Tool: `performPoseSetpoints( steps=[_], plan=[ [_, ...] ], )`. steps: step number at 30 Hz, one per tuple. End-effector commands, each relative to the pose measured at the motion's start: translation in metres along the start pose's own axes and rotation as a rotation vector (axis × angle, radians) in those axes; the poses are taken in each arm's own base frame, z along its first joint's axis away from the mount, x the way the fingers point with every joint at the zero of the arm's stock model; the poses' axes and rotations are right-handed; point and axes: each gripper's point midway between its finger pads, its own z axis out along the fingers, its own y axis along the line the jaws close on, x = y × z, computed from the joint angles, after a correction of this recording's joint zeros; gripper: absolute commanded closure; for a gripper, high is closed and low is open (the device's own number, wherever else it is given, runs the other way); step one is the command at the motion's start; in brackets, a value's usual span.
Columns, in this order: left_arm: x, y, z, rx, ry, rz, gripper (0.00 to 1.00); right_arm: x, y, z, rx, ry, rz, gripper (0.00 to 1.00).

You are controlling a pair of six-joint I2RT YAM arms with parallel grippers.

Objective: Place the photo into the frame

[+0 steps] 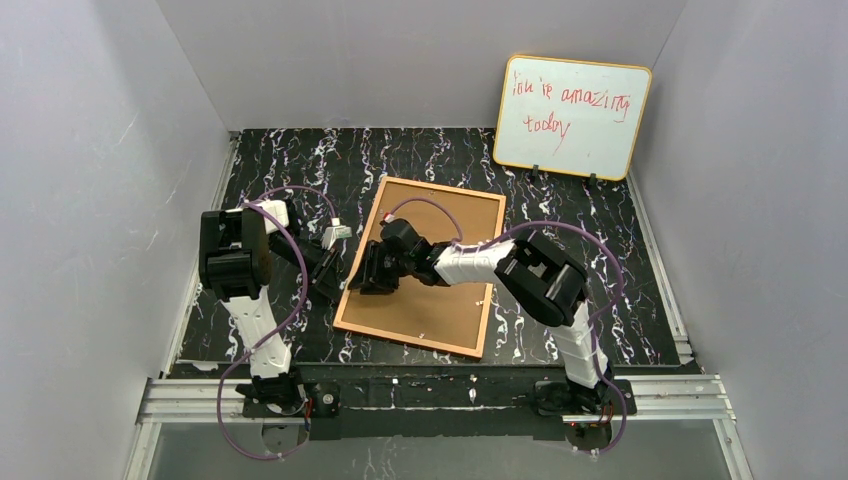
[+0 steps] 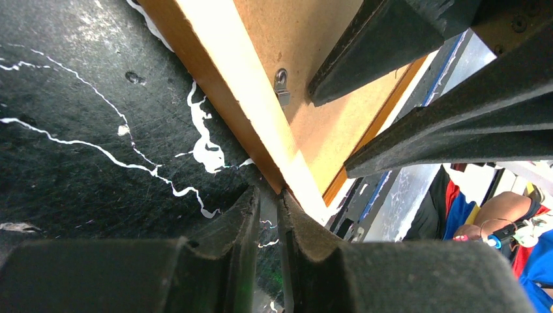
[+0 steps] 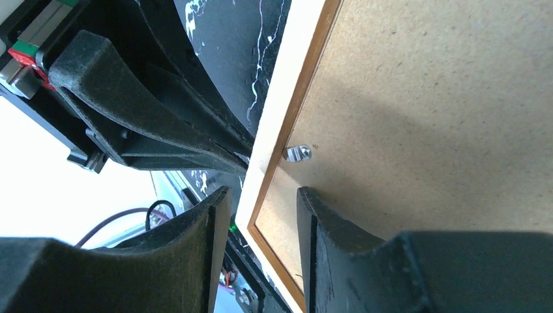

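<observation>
**Both grippers meeting at one rail of the face-down frame**

The only readable writing is sitting on the yellow-edged whiteboard [image 1: 572, 118], which is leaning on the back wall well beyond the right gripper [image 3: 261, 195]. Its red handwriting is reading roughly "you're amazing today".

The top view is giving the whole frame [image 1: 430, 300]. It is lying back-up and slightly turned on the black, white-veined table [image 1: 600, 260], with both grippers crowding its left rail.

The wrist views are adding detail. A small silver tab [image 3: 298, 154] is sitting on the plain brown backing board just inside the pale orange-brown wooden rail, a little ahead of the right gripper's fingertips. That gripper is standing spread astride the rail, one finger outside the frame and the other over the board. A sliver of gap is showing on each side, so it is not pinching.

The left gripper [image 2: 269, 195] is pressed nearly together with only a thin slit between its fingers, its tips meeting the rail's outer edge. Past it, the left wrist view is catching a person's forearm [image 2: 482, 222] beyond the table.
</observation>
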Motion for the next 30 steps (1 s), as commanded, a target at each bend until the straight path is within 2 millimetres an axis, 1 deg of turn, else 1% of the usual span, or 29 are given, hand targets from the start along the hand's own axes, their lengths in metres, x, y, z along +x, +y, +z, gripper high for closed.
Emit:
performPoseSetpoints(
  steps=[1, 6, 12, 14, 18, 24, 27, 30],
  plan=[
    [-0.008, -0.008, -0.005, -0.003, -0.027, 0.05, 0.84, -0.006, -0.001, 0.002, 0.028, -0.05, 0.006, 0.49],
    [-0.005, -0.008, -0.004, 0.0, -0.021, 0.05, 0.84, -0.015, -0.003, 0.008, 0.043, -0.083, 0.002, 0.51],
    [-0.002, -0.009, -0.003, -0.001, -0.017, 0.066, 0.84, -0.023, -0.01, 0.015, 0.06, -0.109, 0.009, 0.54],
    [-0.002, -0.01, -0.003, 0.001, -0.016, 0.064, 0.84, -0.024, -0.012, 0.017, 0.059, -0.107, 0.021, 0.54],
    [-0.002, -0.01, -0.002, 0.007, -0.013, 0.064, 0.84, -0.024, -0.01, 0.022, 0.049, -0.095, 0.035, 0.55],
    [-0.004, -0.011, 0.0, 0.015, -0.011, 0.065, 0.84, -0.024, -0.013, 0.022, 0.061, -0.104, 0.055, 0.57],
    [-0.005, -0.011, -0.001, 0.009, -0.009, 0.071, 0.84, -0.026, -0.01, 0.021, 0.051, -0.107, 0.054, 0.57],
    [-0.006, -0.012, -0.006, -0.004, -0.003, 0.083, 0.84, -0.029, -0.003, 0.012, 0.033, -0.115, 0.049, 0.57]
  ],
)
